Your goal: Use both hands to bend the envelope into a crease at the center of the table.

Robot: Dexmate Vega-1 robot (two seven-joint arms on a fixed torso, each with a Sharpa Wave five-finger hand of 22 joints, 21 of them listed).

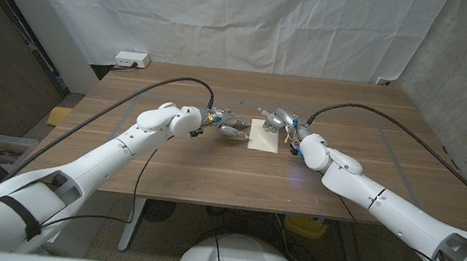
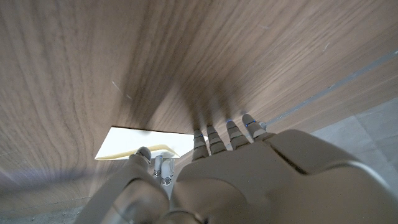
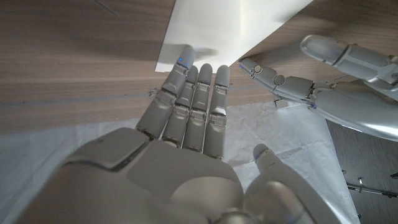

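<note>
- The envelope (image 1: 265, 136) is pale cream and lies flat near the middle of the wooden table (image 1: 369, 162), between the 2 hands.
- The left hand (image 1: 227, 123) is just beside the envelope's left edge. Its fingers (image 2: 216, 138) are straight and close together, pointing over the table. It holds nothing, so it is let go.
- In the left wrist view, the envelope (image 2: 140, 143) shows past the thumb.
- The right hand (image 1: 282, 119) is at the envelope's far right corner. Its fingers (image 3: 198, 93) are bent, side by side, and their tips reach the envelope's (image 3: 217, 28) edge. It grasps nothing.
- A white power strip (image 1: 132, 60) sits at the table's far left corner.
</note>
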